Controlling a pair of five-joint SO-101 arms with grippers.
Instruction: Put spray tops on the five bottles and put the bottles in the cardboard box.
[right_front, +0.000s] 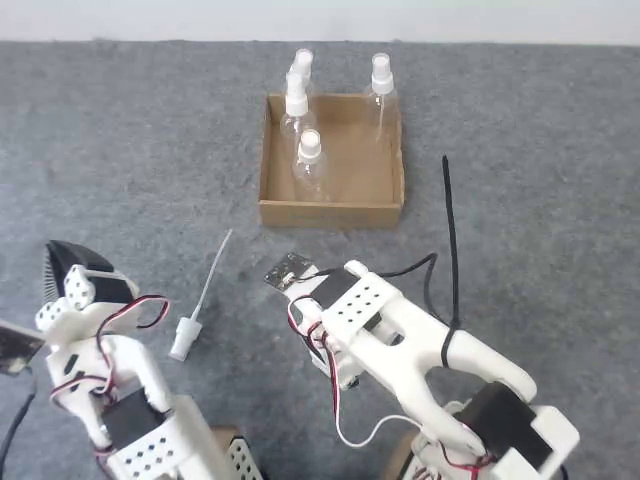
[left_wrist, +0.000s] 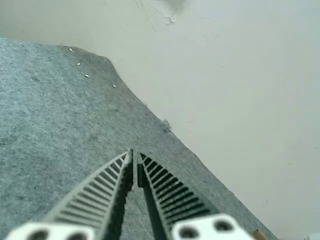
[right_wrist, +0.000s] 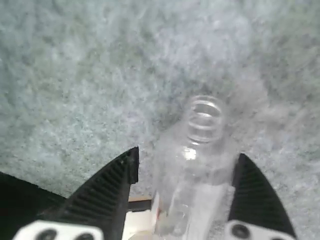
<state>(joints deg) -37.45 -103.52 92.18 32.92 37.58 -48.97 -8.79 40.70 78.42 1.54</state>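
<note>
A clear bottle (right_wrist: 200, 150) with an uncapped neck lies between the fingers of my right gripper (right_wrist: 186, 152). It touches one finger (right_wrist: 250, 190), and a small gap shows at the other finger (right_wrist: 117, 182). The right arm (right_front: 380, 315) reaches low over the carpet in front of the cardboard box (right_front: 330, 213). Several bottles with spray tops stand in the box, one of them (right_front: 310, 160) near its middle. A loose spray top (right_front: 185, 335) with a long tube lies on the carpet between the arms. My left gripper (left_wrist: 134, 154) is shut on nothing, raised at the near left (right_front: 62, 262).
Grey carpet covers the table. A black cable (right_front: 448, 230) sticks up from the right arm beside the box. In the left wrist view the carpet edge (left_wrist: 165, 127) meets a pale surface.
</note>
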